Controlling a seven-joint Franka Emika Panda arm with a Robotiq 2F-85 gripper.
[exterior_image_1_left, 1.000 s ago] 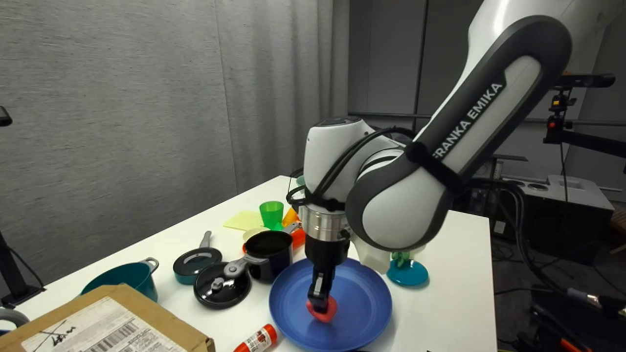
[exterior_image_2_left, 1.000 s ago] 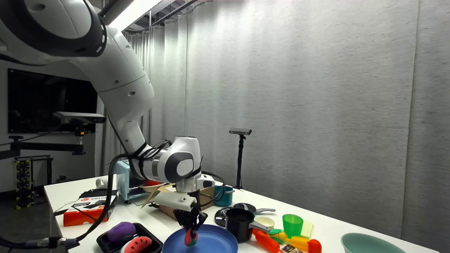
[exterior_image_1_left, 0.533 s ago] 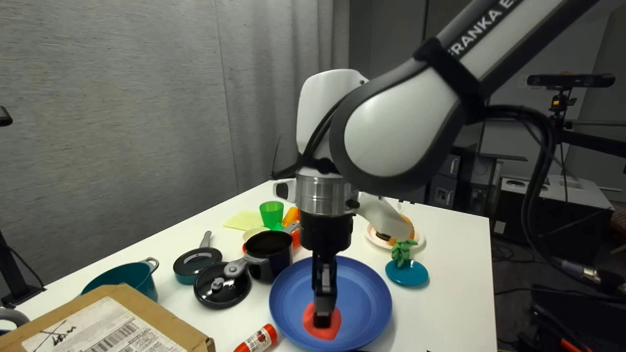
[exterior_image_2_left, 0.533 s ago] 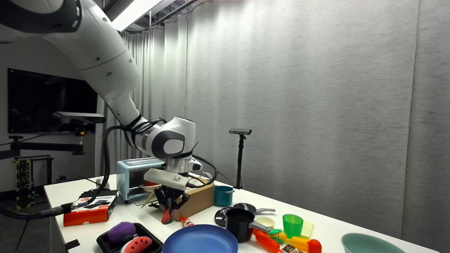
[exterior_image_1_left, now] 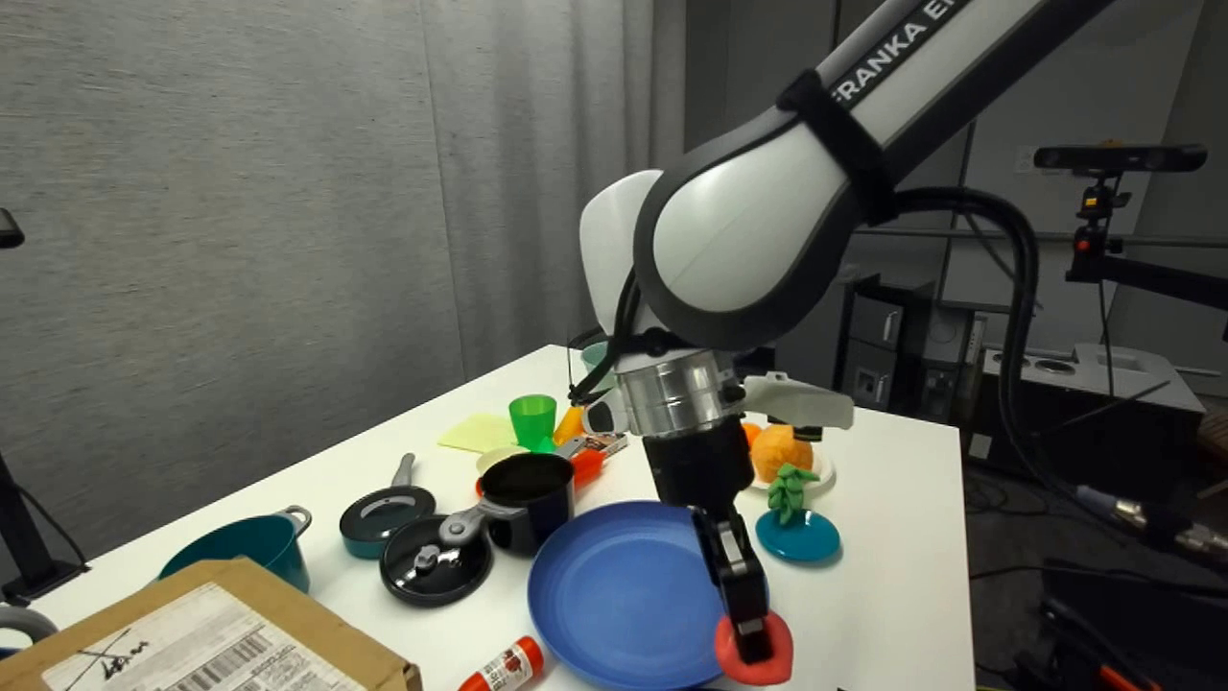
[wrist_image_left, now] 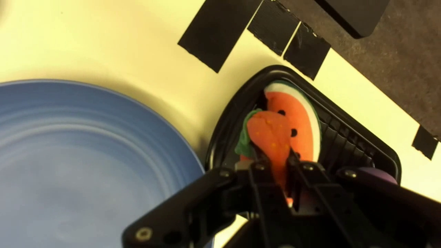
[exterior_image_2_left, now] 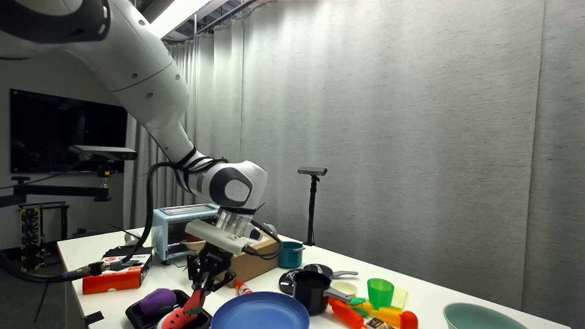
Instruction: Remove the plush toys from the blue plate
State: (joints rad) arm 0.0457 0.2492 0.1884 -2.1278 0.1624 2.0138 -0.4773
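My gripper (wrist_image_left: 275, 153) is shut on the red plush toy (wrist_image_left: 269, 129), a strawberry shape with green leaves. In both exterior views the gripper (exterior_image_1_left: 753, 638) (exterior_image_2_left: 203, 291) is tilted and holds the red toy (exterior_image_1_left: 779, 645) (exterior_image_2_left: 195, 301) over the black tray (exterior_image_2_left: 132, 316), beside the blue plate (exterior_image_2_left: 260, 315). The blue plate (exterior_image_1_left: 624, 600) shows no toy on it; it also fills the left of the wrist view (wrist_image_left: 86, 179). The purple toy (exterior_image_2_left: 158, 300) and a watermelon-slice toy (exterior_image_2_left: 176, 318) lie in the tray. A round orange toy (exterior_image_1_left: 779, 453) sits on a pale dish.
A black pot (exterior_image_1_left: 528, 494) and black lid (exterior_image_1_left: 436, 566) stand beside the blue plate. A teal dish with a green plant (exterior_image_1_left: 798, 536) is on its other side. A cardboard box (exterior_image_1_left: 192, 643), a red-capped tube (exterior_image_1_left: 506, 667) and a green cup (exterior_image_2_left: 380, 292) are around it.
The gripper has carried the red toy from over the blue plate, past the plate's edge, to over the black tray. The gripper has tilted. The plate and tray have not moved.
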